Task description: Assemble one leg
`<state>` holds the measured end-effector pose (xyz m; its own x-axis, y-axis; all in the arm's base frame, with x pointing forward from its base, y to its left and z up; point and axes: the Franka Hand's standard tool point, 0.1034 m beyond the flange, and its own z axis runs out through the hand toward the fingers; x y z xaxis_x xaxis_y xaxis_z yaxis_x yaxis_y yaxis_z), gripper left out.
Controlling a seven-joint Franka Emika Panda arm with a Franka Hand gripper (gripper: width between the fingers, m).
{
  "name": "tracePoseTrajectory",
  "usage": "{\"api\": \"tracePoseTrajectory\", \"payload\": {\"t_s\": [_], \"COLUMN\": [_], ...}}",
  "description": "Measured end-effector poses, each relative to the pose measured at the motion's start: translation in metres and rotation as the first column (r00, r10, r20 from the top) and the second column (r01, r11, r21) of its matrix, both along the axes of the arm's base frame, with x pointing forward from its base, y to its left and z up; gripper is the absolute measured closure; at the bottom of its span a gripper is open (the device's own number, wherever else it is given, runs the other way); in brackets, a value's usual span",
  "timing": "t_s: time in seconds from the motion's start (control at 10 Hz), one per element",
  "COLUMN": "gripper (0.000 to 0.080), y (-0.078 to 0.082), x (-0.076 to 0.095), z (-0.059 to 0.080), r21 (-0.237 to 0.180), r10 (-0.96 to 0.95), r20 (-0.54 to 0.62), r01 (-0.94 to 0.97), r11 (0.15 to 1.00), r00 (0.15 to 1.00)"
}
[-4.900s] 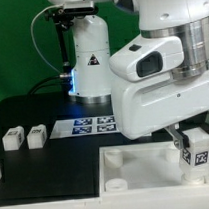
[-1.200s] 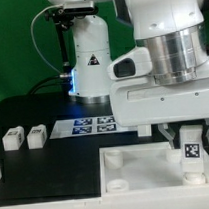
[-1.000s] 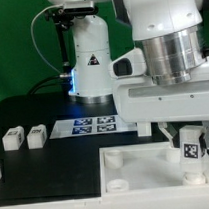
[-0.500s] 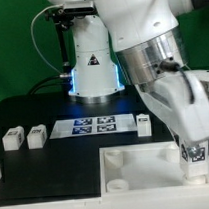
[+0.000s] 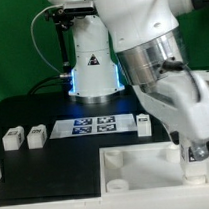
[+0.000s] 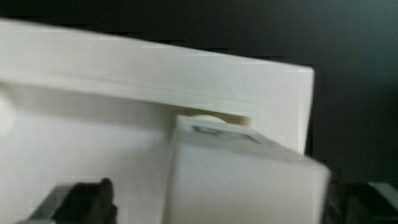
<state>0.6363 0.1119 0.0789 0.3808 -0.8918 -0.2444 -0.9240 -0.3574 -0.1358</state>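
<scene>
- While the claw (image 6: 231,200) hangs over the counter (image 5: 57,174), its fingers (image 6: 84,200) stand apart, with a gap over the white plate on one side of the leg (image 6: 246,165).
- Leg lies between the fingers, tagged end at the white plate (image 5: 136,163) corner; seating cannot be told.
- Beyond the claw: spare leg (image 5: 144,125), marker board (image 5: 92,124), then two further legs (image 5: 35,137).

Black tabletop (image 5: 56,171), a leg (image 5: 11,139) and second leg (image 5: 35,137) near its edge on the exterior view's left, marker board (image 5: 89,124) mid-table, third leg (image 5: 144,124) just beside it, white plate (image 5: 147,170) at the near edge.
</scene>
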Motion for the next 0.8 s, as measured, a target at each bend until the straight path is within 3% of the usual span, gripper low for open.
{"api": "tracePoseTrajectory", "payload": {"t_s": [0.1,0.4,0.5,0.6,0.7,0.8], "gripper": [0.0158,0.015,0.015,0.015,0.015,0.015], "y": [0.0041,0.0014,0.002,0.0068,0.0105,0.0096], "x": [0.0007,0.0015,0.0016,0.0033,0.0038,0.004], "z": [0.003,0.0015,0.0017,0.003,0.0031,0.0016], "r21": [-0.037,-0.071,-0.1,-0.167,-0.191,-0.194], "r10": [0.141,0.436,0.54,0.689,0.771,0.788], "r20": [0.024,0.101,0.116,0.126,0.135,0.14], "r01": [-0.14,-0.431,-0.531,-0.669,-0.747,-0.763], "r11": [0.989,0.9,0.842,0.724,0.636,0.616], "r00": [0.99,0.894,0.834,0.714,0.622,0.6]}}
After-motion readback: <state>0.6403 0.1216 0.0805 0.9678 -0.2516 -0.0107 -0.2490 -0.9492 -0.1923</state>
